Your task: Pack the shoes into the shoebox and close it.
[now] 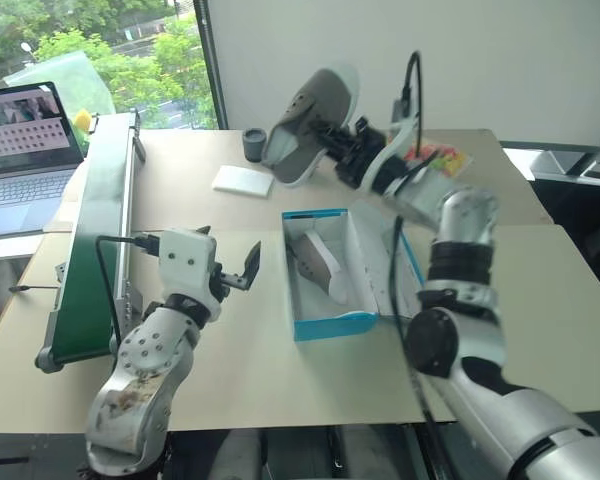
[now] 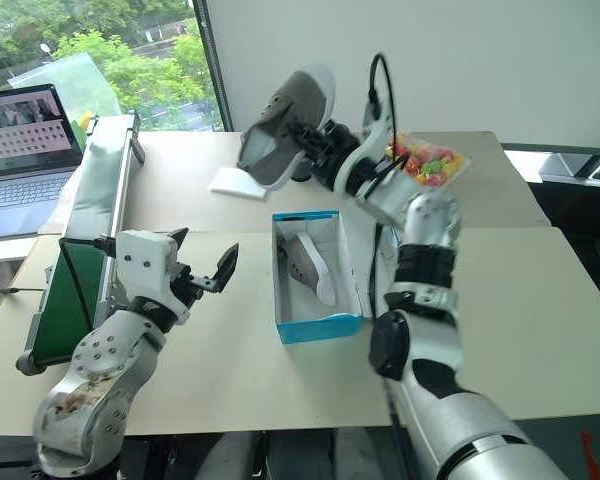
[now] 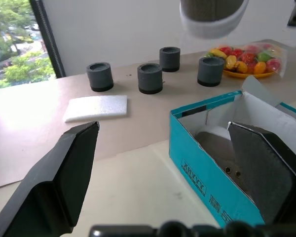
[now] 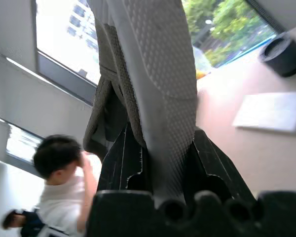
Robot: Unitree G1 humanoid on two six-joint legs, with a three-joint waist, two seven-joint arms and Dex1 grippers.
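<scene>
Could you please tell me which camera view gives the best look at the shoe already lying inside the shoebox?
The right eye view: the shoe in the box lies unobstructed inside the open shoebox, seen from above. The left eye view shows it similarly. The left wrist view catches just a part of it over the box wall, behind a finger.

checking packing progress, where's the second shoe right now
In the left eye view the second shoe is in the air, clamped in the right end effector above the far end of the shoebox, near the white pad.
</scene>
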